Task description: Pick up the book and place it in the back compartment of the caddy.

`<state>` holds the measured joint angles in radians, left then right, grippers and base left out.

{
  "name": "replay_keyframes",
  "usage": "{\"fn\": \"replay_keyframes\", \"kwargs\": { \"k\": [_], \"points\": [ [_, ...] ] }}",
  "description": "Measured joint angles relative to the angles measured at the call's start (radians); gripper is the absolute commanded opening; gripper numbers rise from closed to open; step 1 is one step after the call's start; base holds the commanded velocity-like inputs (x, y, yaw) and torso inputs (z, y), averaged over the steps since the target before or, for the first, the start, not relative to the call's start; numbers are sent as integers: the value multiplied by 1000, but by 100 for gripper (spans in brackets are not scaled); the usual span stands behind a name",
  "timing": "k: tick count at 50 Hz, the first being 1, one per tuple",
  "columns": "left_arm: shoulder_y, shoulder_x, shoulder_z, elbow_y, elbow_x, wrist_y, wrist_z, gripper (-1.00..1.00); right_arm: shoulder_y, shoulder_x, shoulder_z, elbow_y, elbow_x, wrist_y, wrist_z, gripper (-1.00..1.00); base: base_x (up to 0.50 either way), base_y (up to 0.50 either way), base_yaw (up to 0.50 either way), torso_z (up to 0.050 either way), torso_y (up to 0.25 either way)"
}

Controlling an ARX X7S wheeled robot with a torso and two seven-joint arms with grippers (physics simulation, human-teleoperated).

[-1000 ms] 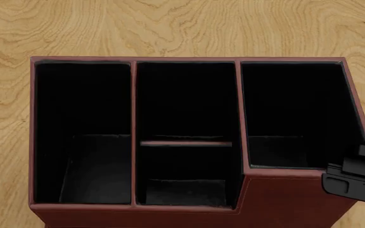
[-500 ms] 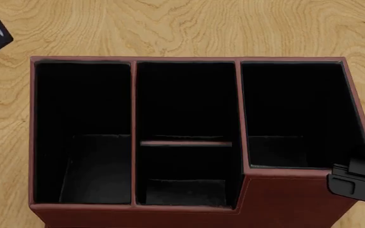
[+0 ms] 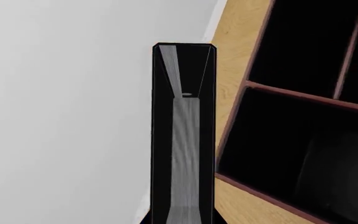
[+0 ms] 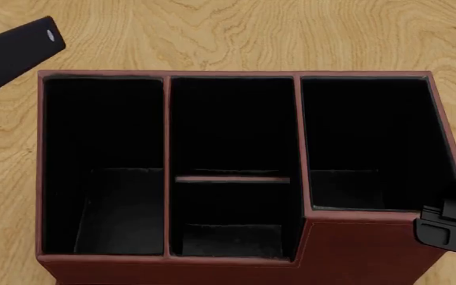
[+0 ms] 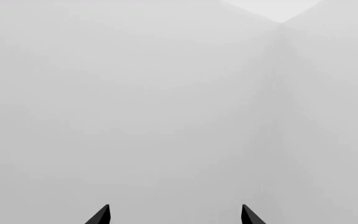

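Note:
The book (image 4: 18, 50), black with a white page block, comes into the head view at the upper left. It is tilted, just outside the caddy's far left corner. In the left wrist view the book (image 3: 184, 140) runs edge-on straight out from my left gripper. That gripper is shut on it, and its fingertips just show on either side of the book at the bottom edge. The red-brown caddy (image 4: 232, 75) with black cells fills the middle of the head view, and its rim also shows in the left wrist view (image 3: 291, 93). My right gripper (image 5: 175, 214) is open and empty, facing a grey wall.
The caddy stands on a light wooden table (image 4: 236, 29). My right arm's black body (image 4: 450, 231) sits beside the caddy's near right corner, by the taller front. A short divider (image 4: 232, 179) splits the middle cell into front and back parts.
The book has moved right and further into the head view, towards the caddy's far left corner. The right arm has slid slightly right and down.

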<state>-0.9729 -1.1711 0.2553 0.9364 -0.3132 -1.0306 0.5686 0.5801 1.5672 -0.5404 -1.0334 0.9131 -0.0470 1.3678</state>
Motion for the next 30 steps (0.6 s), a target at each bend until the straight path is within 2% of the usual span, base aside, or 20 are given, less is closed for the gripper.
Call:
{"fn": "replay_keyframes", "kwargs": {
  "k": [10, 16, 21, 30],
  "points": [
    [-250, 81, 140, 68, -52, -176, 93, -100, -6, 4, -1, -1, -6, -13, 10, 100, 0, 0, 0, 0, 1],
    [-386, 128, 202, 96, -120, -270, 109, -100, -14, 4, -4, -1, -14, -21, 16, 100, 0, 0, 0, 0, 2],
    [-485, 155, 234, 110, -220, -329, 82, -100, -19, 4, -5, 0, -19, -26, 19, 100, 0, 0, 0, 0, 2],
    [-651, 208, 226, 111, -510, -442, -35, -100, -24, 4, -2, -1, -19, -28, 19, 100, 0, 0, 0, 0, 1]
  ]
}}
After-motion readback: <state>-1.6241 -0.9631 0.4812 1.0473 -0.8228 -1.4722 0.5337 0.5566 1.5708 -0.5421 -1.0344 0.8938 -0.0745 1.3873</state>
